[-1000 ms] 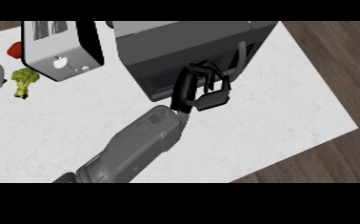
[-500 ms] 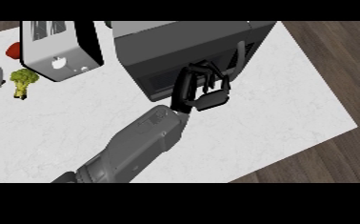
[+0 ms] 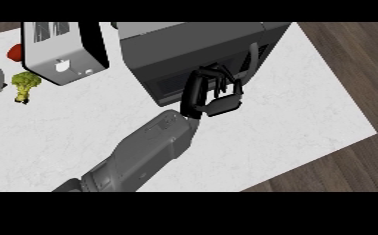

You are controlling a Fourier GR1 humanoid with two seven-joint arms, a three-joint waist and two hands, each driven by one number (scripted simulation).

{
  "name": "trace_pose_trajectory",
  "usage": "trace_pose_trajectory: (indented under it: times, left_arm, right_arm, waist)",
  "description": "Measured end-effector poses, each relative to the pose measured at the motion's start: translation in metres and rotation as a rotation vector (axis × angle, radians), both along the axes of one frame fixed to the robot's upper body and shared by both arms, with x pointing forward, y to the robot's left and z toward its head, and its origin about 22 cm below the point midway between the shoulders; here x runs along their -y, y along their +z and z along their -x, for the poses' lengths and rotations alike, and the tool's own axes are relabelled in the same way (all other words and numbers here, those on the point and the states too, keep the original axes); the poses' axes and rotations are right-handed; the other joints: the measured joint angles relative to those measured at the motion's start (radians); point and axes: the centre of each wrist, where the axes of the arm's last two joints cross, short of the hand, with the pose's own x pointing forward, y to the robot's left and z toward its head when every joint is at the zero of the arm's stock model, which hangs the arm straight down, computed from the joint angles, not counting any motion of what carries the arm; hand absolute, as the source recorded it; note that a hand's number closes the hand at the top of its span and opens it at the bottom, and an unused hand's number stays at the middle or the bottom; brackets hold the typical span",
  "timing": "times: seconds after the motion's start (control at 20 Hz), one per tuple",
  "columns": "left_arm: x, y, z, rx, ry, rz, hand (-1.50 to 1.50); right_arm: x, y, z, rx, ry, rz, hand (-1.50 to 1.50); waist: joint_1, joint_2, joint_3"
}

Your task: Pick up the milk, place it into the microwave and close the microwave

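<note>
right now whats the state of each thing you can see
microwave: door looks shut, handle facing the hand
hand: fingers curled, against the microwave door front; whether it holds anything cannot be told
toaster: upright, slots up
broccoli: lying on the counter, left of the toaster
red item: partly hidden at the left edge

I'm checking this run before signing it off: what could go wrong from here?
1. No milk shows anywhere, so whether it sits inside the microwave cannot be confirmed; the task may end without it.
2. The left hand is curled against the microwave's front, close to the handle. As it pulls back, its fingers might snag and tug the door open.
</note>
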Motion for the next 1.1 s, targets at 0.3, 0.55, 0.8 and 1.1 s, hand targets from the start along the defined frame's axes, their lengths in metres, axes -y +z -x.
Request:
trace_pose_trajectory:
  times: [0.3, 0.55, 0.8, 1.1]
  left_arm:
    - [0.002, 0.001, 0.0, 0.005, -0.005, 0.005, 1.5]
    - [0.003, 0.001, 0.0, 0.013, -0.008, 0.009, 1.5]
    - [0.004, 0.001, 0.0, 0.019, -0.014, 0.012, 1.5]
    - [0.006, 0.002, 0.0, 0.02, -0.025, 0.014, 1.5]
  right_arm:
    - [0.009, -0.002, -0.004, -0.012, 0.011, -0.041, -1.5]
    - [0.016, -0.003, -0.006, -0.02, 0.009, -0.074, -1.5]
    - [0.022, -0.001, -0.009, -0.026, 0.01, -0.091, -1.5]
    - [0.027, 0.003, -0.013, -0.027, 0.008, -0.111, -1.5]
  waist:
    - [0.005, 0.003, 0.002]
    - [0.007, 0.006, 0.003]
    - [0.011, 0.008, 0.003]
    - [0.017, 0.01, 0.004]
